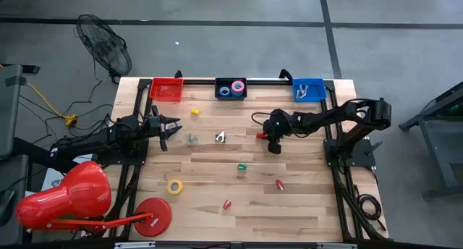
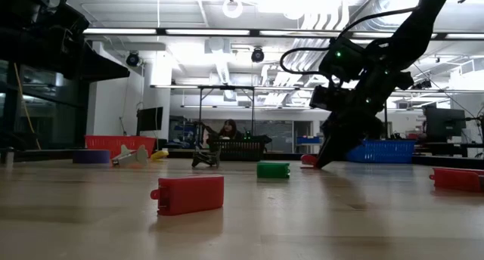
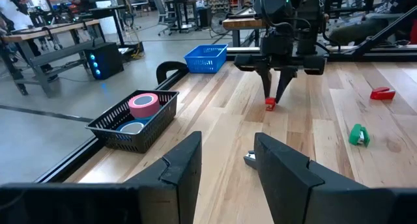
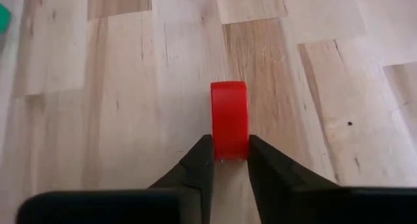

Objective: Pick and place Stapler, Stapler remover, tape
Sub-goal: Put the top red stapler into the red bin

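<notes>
right gripper (image 4: 225,160) | being clamped on small red stapler (image 4: 229,118) | judged light, rigid, slippery; end-gripped | left gripper (image 3: 228,160) being held apart

Red lamp (image 1: 69,198) off table corner; floor fan (image 1: 105,50) beyond.

Right arm stretched in from right edge toward table centre, wrist bent down, right gripper (image 4: 225,160) low at tabletop, fingers pinched onto small red piece (image 4: 229,120). Left arm lies along left edge, left gripper (image 3: 228,160) level, fingers parted, holding nothing.
</notes>
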You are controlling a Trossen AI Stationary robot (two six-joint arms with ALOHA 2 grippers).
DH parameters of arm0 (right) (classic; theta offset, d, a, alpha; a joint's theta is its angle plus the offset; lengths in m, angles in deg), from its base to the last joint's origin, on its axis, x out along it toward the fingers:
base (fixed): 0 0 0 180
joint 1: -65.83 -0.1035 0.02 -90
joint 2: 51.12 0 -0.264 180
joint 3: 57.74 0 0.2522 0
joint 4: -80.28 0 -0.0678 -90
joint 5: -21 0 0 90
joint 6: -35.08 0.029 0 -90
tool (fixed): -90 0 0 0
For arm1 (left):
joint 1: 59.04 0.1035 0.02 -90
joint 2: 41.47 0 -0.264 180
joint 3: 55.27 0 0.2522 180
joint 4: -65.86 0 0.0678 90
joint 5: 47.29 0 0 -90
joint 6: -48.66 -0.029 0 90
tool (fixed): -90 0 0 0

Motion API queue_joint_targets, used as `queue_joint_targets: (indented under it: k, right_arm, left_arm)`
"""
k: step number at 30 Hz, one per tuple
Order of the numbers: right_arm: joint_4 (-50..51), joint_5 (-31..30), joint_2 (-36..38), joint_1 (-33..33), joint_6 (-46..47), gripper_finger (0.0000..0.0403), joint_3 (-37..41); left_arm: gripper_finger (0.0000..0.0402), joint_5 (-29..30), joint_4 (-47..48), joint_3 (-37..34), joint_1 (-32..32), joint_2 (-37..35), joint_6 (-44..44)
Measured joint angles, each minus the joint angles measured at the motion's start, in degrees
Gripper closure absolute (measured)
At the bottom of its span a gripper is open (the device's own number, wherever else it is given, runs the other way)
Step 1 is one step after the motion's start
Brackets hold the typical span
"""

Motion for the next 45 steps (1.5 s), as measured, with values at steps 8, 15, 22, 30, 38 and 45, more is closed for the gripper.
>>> queue_joint_targets:
  k: [8,15,22,30,38,45]
  right_arm:
    - [0.03,4.42,0.33,-0.04,7.88,0.0347,0.00]
    - [-0.07,6.69,4.97,-0.04,14.86,0.0344,0.00]
    - [-0.24,6.58,12.99,-0.04,17.22,0.0344,-0.02]
    - [-0.25,5.79,19.64,-0.04,20.92,0.0344,-0.02]
    - [-2.63,4.88,21.99,-0.04,23.10,0.0343,-0.03]
    - [-11.55,4.87,21.99,-0.04,23.11,0.0344,-0.15]
  left_arm:
    - [0.0263,-0.01,0.01,0.00,0.00,-0.01,-0.01]
    - [0.0263,-0.02,0.02,0.02,0.00,-0.02,-0.01]
    - [0.0263,8.61,-4.34,-0.33,0.00,-0.02,-0.96]
    - [0.0263,12.83,-13.24,-0.28,0.02,0.00,1.20]
    - [0.0263,11.21,-16.63,-0.21,0.02,2.23,8.90]
    - [0.0263,6.18,-39.71,-0.01,0.01,17.40,9.46]
